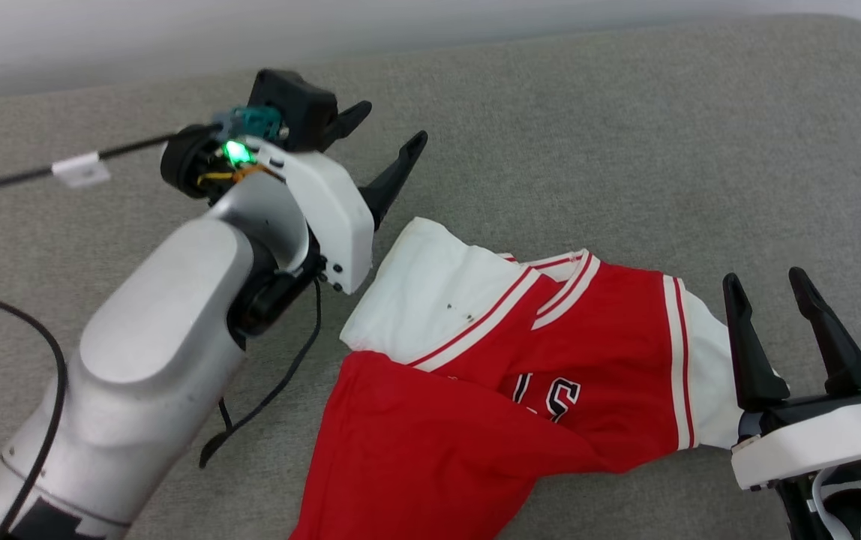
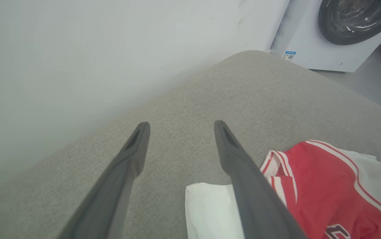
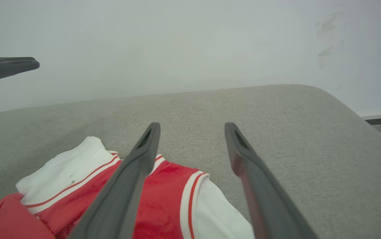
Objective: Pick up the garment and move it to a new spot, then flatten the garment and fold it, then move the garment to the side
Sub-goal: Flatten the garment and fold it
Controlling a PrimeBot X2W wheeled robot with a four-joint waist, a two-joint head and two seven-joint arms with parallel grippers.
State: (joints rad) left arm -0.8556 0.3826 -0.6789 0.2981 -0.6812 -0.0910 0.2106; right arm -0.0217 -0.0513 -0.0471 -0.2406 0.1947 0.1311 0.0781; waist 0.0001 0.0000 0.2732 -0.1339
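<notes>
The garment (image 1: 610, 345), a red jersey T-shirt with white sleeves and striped trim, lies rumpled on the grey cushion, its lower part folded up over the black print. My left gripper (image 1: 389, 139) hovers open above the cushion just beyond the shirt's left white sleeve (image 1: 423, 285), holding nothing. In the left wrist view the garment (image 2: 323, 179) lies at the lower right behind my right finger. My right gripper (image 1: 768, 289) stands open at the shirt's right white sleeve (image 1: 708, 375), fingers empty. The right wrist view has the garment (image 3: 167, 199) under and left of the open fingers (image 3: 144, 156).
The grey cushion (image 1: 625, 135) stretches wide behind the shirt, ending at a pale wall. A black cable (image 1: 25, 172) with a white tag runs across the cushion at the far left. A white washing machine (image 2: 336, 33) stands past the cushion's far end.
</notes>
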